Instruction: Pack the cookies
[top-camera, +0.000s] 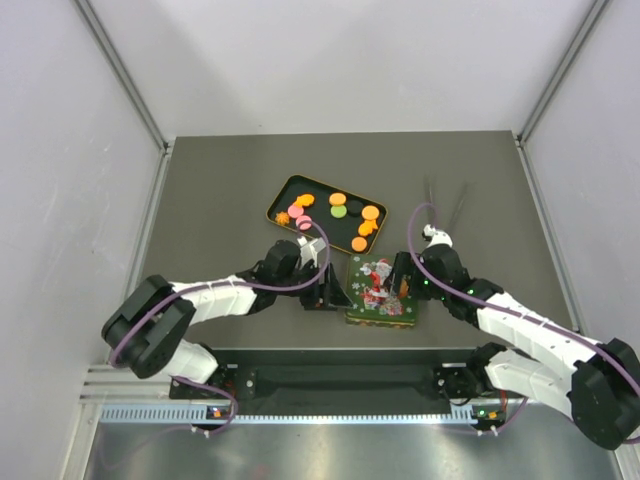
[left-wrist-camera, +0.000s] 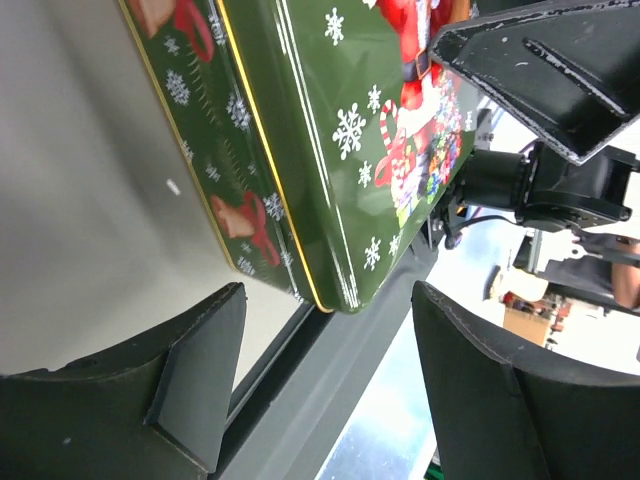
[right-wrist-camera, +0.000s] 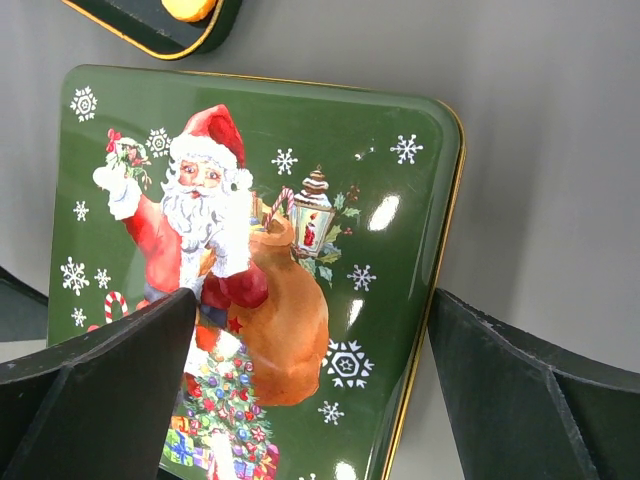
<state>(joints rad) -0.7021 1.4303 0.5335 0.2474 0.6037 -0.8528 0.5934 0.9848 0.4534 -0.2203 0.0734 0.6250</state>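
Several cookies (top-camera: 338, 198), orange, pink and green, lie in a black gold-rimmed tray (top-camera: 283, 190) at mid-table. Just in front of it lies a green tin lid (top-camera: 381, 290) with a Santa picture. My left gripper (top-camera: 325, 285) is at the lid's left edge, open, and the lid's near corner (left-wrist-camera: 340, 285) sits just beyond its empty fingers (left-wrist-camera: 200, 370). My right gripper (top-camera: 405, 280) hovers open over the lid's right side (right-wrist-camera: 300, 250). One of its fingers (right-wrist-camera: 520, 400) is outside the gold edge and the other is above the picture. Neither gripper holds anything.
The tray's corner with an orange cookie (right-wrist-camera: 190, 8) shows at the top of the right wrist view. Grey walls close in the table (top-camera: 220, 170) on three sides. The table's front edge (left-wrist-camera: 330, 400) runs right below the lid. Two thin dark rods (top-camera: 445, 205) lie behind the right gripper.
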